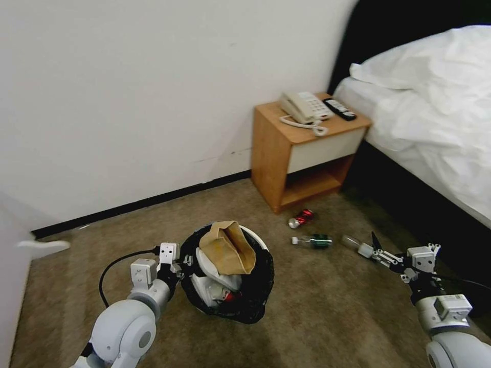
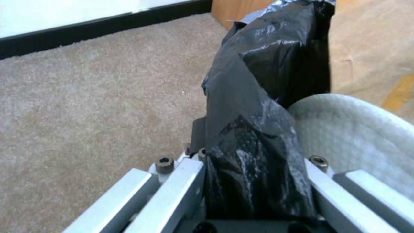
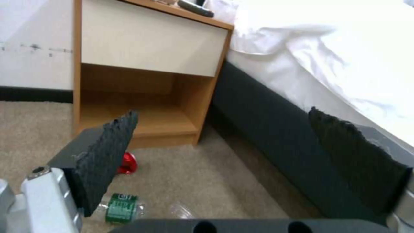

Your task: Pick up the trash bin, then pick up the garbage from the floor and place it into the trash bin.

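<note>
The trash bin [image 1: 255,286], white with a black liner [image 2: 263,64], hangs tilted just above the carpet, my left gripper [image 1: 180,266] shut on its left rim. Inside it lie a brown paper bag [image 1: 227,248] and white slippers [image 1: 209,268]. Garbage on the floor: a red can [image 1: 302,218], a green-labelled bottle [image 1: 313,240] and a clear bottle [image 1: 352,241]. My right gripper [image 1: 369,244] is open right beside the clear bottle, which it partly hides. The right wrist view shows the can [image 3: 128,163] and the green-labelled bottle [image 3: 123,207] past one pad [image 3: 108,155].
A wooden nightstand [image 1: 302,153] with a beige telephone [image 1: 304,107] and a black remote [image 1: 340,109] stands against the wall behind the litter. The bed [image 1: 434,112] with its dark base runs along the right. A door edge [image 1: 20,245] is at the far left.
</note>
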You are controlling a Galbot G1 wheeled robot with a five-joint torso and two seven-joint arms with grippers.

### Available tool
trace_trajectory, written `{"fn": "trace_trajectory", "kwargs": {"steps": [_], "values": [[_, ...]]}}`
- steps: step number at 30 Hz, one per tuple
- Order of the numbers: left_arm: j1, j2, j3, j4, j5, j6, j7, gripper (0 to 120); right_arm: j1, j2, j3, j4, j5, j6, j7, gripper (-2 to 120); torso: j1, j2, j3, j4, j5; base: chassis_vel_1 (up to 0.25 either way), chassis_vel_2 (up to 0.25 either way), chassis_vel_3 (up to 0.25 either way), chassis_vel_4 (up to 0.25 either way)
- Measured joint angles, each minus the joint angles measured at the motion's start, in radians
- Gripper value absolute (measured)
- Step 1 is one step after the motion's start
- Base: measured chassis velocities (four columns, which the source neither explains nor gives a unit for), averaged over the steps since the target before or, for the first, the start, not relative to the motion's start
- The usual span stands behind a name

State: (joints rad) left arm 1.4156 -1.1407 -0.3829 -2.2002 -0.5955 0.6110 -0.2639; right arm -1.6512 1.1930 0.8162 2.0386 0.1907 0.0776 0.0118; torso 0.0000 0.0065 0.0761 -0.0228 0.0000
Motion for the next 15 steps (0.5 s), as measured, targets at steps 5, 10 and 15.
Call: {"fn": "trace_trajectory", "kwargs": {"steps": [5,10,15], "values": [[-0.001,0.0,0.0,0.003,0.0,-0.002,-0.001,4,0.003,0.003,-0.002,0.002,0.0,0.0,0.008,100,0.0,0.0,0.0,0.0011,-0.0001,0.0,0.0,0.0,0.0],[-0.004,-0.001,0.0,0.007,-0.001,-0.004,-0.001,4,0.003,0.007,-0.002,0.003,0.002,0.001,0.013,100,0.0,0.0,0.0,0.0004,0.0,0.0,0.0,0.0,0.0],[-0.004,0.0,-0.001,0.009,-0.002,-0.008,-0.002,4,0.006,0.015,-0.005,0.009,0.004,-0.013,0.018,100,0.0,0.0,0.0,0.0005,-0.0001,0.0,0.0,0.0,0.0]]}}
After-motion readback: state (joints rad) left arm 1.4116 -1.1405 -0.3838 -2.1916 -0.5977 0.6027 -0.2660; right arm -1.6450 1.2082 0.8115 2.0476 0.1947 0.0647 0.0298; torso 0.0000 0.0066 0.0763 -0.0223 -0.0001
